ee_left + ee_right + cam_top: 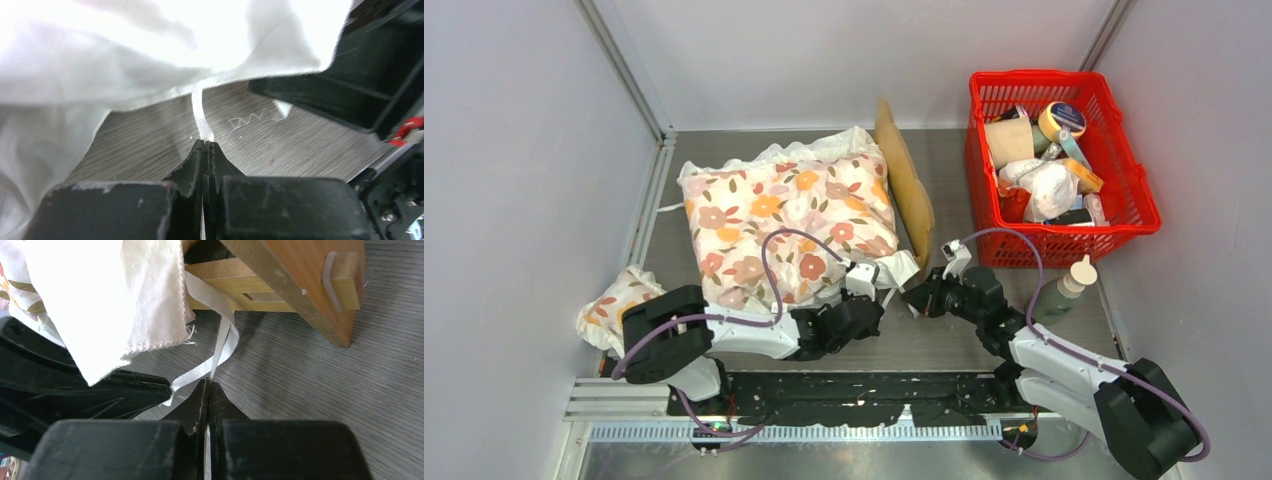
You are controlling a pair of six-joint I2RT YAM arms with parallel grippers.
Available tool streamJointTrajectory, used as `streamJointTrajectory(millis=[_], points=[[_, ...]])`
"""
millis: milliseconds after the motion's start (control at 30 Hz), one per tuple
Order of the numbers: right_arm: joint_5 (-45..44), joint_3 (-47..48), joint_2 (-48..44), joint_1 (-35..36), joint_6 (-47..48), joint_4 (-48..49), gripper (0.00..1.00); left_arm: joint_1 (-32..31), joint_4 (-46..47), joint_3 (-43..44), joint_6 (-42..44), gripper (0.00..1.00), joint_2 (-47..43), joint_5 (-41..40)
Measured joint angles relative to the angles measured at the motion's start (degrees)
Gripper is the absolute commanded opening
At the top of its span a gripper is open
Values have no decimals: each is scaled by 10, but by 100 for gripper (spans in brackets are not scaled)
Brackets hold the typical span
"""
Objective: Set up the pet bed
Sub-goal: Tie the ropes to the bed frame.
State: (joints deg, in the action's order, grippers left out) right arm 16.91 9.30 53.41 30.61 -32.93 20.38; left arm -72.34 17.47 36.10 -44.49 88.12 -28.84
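Observation:
The pet bed lies under a white floral cushion, so only its light-wood headboard and a corner of its frame show. Its sleeping surface is hidden. Thin white ribbon ties hang from the cushion's near right corner. My left gripper is shut on one ribbon tie just above the tabletop. My right gripper is shut on the other ribbon tie, close beside the left one and facing it. The ribbons loop near the bed's wooden corner.
A red plastic basket full of odds and ends stands at the back right. A bottle stands just in front of it, near my right arm. A small floral pillow lies at the left, by the left arm's base. Walls close in both sides.

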Motion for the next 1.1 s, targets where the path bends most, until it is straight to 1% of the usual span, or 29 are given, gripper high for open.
streamJointTrajectory(millis=[333, 600, 900, 1100], points=[[-3, -24, -18, 0, -7, 11, 5, 10, -5, 40, 46, 0, -19, -3], [-3, -33, -18, 0, -15, 26, 5, 32, -13, 68, 83, 0, -22, -5], [-3, -37, -18, 0, -19, 36, 5, 34, 30, 99, 141, 0, -20, 36], [-10, -42, -18, 0, -19, 39, 5, 33, 38, 102, 163, 0, -20, 40]])
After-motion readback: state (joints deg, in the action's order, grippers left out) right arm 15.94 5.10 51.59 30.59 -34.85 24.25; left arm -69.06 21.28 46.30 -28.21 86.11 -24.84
